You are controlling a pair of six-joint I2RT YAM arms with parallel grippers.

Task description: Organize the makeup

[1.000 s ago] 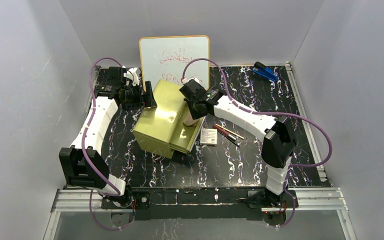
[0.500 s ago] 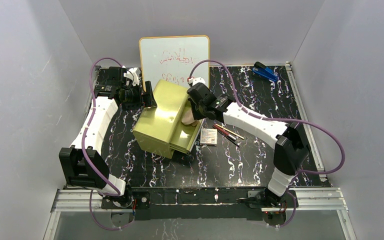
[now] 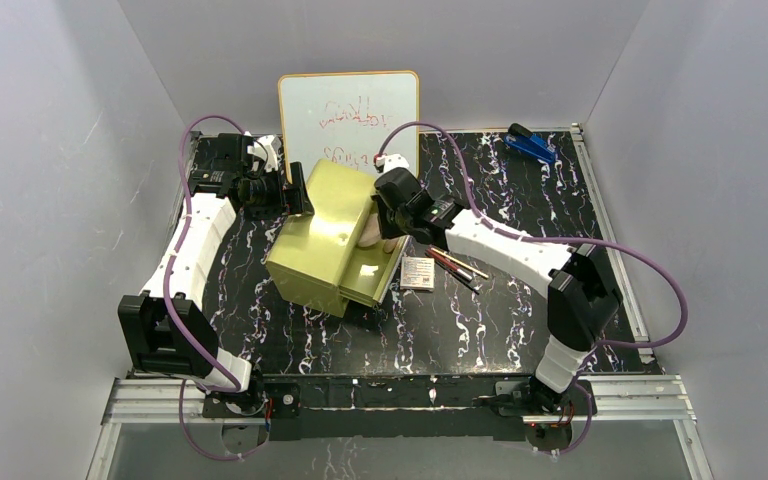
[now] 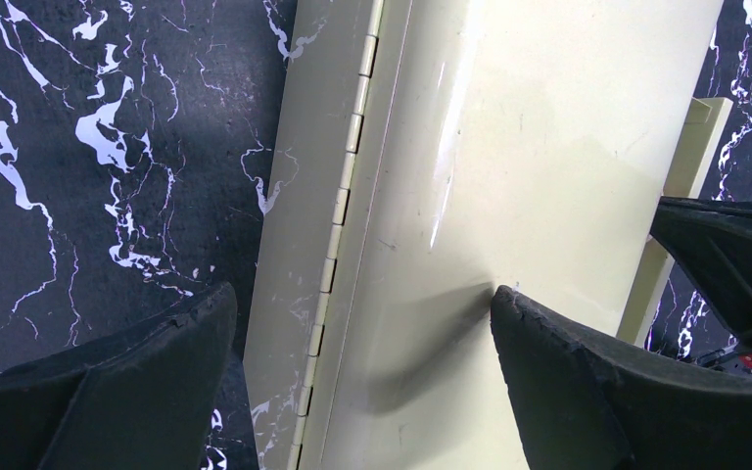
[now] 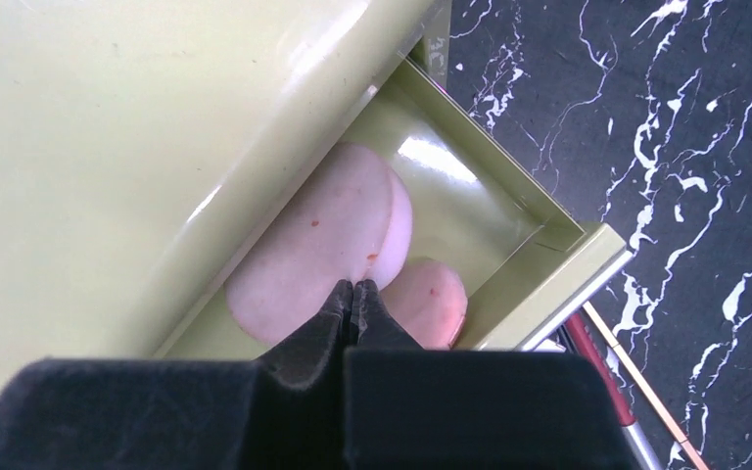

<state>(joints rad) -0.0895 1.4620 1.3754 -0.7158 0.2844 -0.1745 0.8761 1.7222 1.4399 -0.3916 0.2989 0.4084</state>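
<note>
Packet and red stick lie on the table by the open drawer, not stashed yet. Inside sit the smaller disc and larger disc. The right claw, pinched shut, is probably nudging the larger disc in. The left claw, spread wide, braces the box.

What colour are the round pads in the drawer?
Pads: pale pink, reddish specks; clearest in right wrist view.

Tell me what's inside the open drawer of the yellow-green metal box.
A larger round pinkish disc and a smaller one. The drawer's rear is hidden under the box.
</note>
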